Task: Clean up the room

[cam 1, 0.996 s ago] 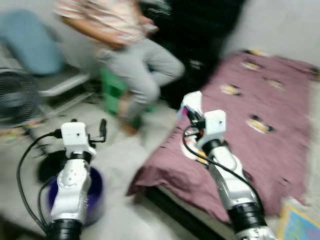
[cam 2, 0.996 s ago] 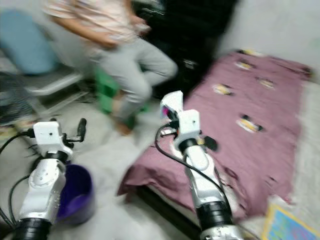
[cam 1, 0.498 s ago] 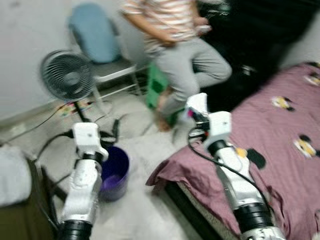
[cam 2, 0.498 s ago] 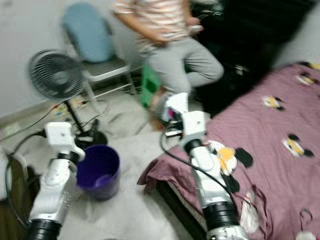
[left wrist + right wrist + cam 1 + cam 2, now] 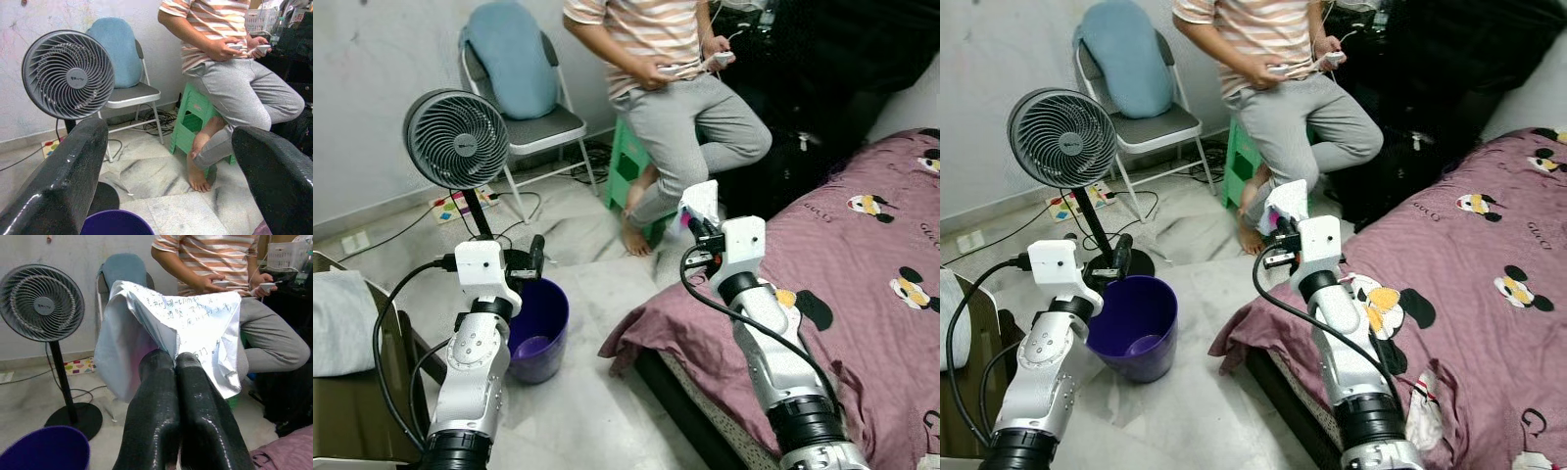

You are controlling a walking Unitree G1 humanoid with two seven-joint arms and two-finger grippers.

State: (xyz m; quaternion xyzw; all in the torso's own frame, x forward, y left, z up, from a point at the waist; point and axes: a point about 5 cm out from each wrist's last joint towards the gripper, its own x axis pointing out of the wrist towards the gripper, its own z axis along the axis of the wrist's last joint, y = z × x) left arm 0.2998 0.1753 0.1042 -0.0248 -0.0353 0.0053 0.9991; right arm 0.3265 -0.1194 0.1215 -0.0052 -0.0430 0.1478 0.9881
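My right tool (image 5: 176, 377) is clenched on a crumpled white wrapper (image 5: 195, 328) with printed writing, its two black fingers (image 5: 151, 411) pressed together with the sheet pinched between their tips. I hold it raised above the near corner of the bed (image 5: 862, 294), whose maroon cover carries cartoon-mouse prints. From my head, the wrapper (image 5: 701, 202) sits at about 2 o'clock of the picture's middle.

My left tool (image 5: 534, 257) is released, its fingers (image 5: 63, 181) spread wide apart with nothing between them. It hovers high above the purple bin (image 5: 540, 323), which stands on the pale marble floor (image 5: 587, 411) at about 8 o'clock from the wrapper, well apart from it. Nothing lies at the bottom of the bin.

Behind the bin, at 11 o'clock, a grey pedestal fan (image 5: 456, 139) stands on a round black base, and beyond it a folding chair (image 5: 543, 127) carries a blue cushion (image 5: 514, 59). At 12 o'clock a person (image 5: 685, 108) in a striped shirt and grey trousers sits on a green stool (image 5: 626, 171), holding a small white controller in each hand. A grey cloth (image 5: 342, 323) lies on a piece of furniture at 9 o'clock.
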